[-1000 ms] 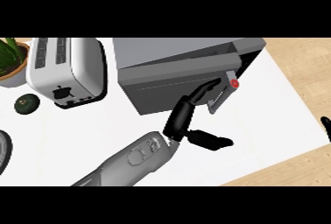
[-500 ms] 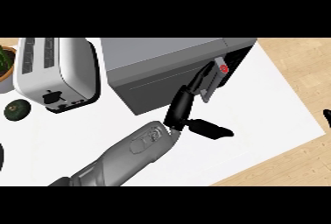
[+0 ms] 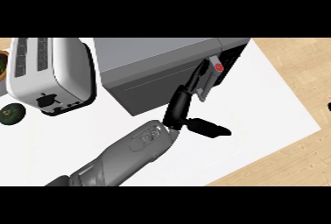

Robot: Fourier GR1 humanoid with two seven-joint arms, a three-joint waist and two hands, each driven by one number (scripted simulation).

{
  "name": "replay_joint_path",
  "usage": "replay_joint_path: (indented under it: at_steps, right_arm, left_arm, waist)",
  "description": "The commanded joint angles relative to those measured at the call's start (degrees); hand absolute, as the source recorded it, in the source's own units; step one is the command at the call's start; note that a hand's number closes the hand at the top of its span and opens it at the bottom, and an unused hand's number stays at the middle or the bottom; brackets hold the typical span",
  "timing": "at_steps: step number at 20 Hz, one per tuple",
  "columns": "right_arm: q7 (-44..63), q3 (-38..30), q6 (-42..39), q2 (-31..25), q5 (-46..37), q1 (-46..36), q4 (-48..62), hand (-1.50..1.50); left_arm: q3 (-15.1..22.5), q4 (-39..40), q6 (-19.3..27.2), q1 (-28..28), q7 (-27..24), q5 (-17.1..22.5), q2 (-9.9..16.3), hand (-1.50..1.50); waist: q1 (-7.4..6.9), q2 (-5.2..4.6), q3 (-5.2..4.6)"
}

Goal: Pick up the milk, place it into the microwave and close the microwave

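Head view: left hand [image 3: 183, 106], fingers straight, presses grey box microwave [image 3: 161, 65] door; may slip off, leaving it ajar.

From my station I count one microwave [image 3: 158, 74], one white toaster [image 3: 50, 72], one dark green round object [image 3: 11, 113] at the left edge, and one white counter top [image 3: 271, 113]. One forearm [image 3: 116, 159] and one hand [image 3: 187, 111] show.
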State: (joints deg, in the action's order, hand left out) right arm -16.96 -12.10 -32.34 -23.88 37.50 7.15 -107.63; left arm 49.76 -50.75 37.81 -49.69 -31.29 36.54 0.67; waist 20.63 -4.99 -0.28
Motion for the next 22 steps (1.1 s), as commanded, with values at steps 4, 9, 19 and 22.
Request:
replay_joint_path:
  at_steps: [4, 9, 19, 22]
  right_arm:
    - [1.48, -1.11, 0.76, -1.52, 2.23, -1.97, 0.22, -1.50]
    - [2.92, -1.44, 0.18, -3.05, 4.15, -2.33, 0.86, -1.50]
    - [4.08, -2.16, -0.14, -4.73, 6.55, -3.82, 1.26, -1.50]
    - [4.74, -2.27, -0.24, -5.29, 7.18, -3.92, 2.15, -1.50]
  left_arm:
    - [-0.42, 3.55, 0.39, -3.01, -1.12, 3.05, -0.64, -1.50]
    - [-0.05, 3.85, 1.11, -4.04, -2.54, 4.65, -0.64, -1.50]
    - [0.41, 5.73, 0.82, -4.76, -5.04, 8.26, -0.66, -1.50]
    - [1.16, 6.34, 0.86, -5.33, -5.49, 8.92, -0.67, -1.50]
  waist:
    - [1.01, -0.40, 0.06]
    - [1.93, -0.26, 0.13]
    - [2.09, -0.44, 0.13]
    - [1.83, -0.40, 0.22]
